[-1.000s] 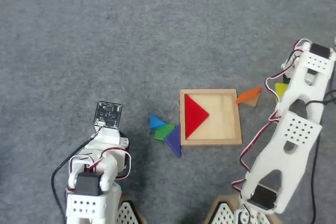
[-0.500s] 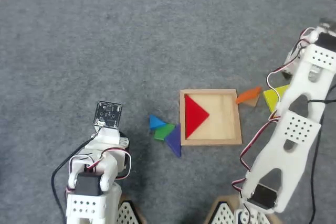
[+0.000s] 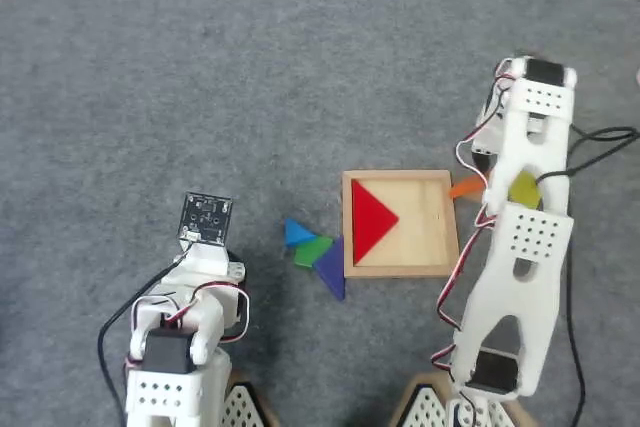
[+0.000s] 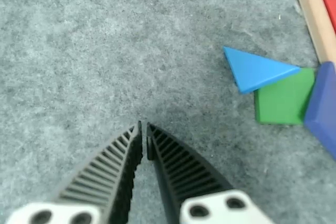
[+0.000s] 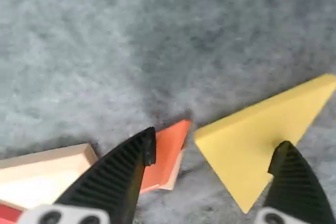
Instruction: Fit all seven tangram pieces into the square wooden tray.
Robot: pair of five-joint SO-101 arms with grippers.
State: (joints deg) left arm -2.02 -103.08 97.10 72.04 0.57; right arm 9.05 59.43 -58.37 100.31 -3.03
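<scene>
Right gripper (image 5: 216,148) open above yellow triangle (image 5: 262,129), corner between jaws; long axis slanting away from orange piece (image 5: 168,156) and tray (image 5: 42,163).

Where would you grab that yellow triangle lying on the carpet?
From above: the yellow triangle lies flat on the carpet, so only its thin side edges offer purchase. Probably pinch across its broad middle, not a pointed corner. The open right tool has one finger over the orange piece beside it.
</scene>
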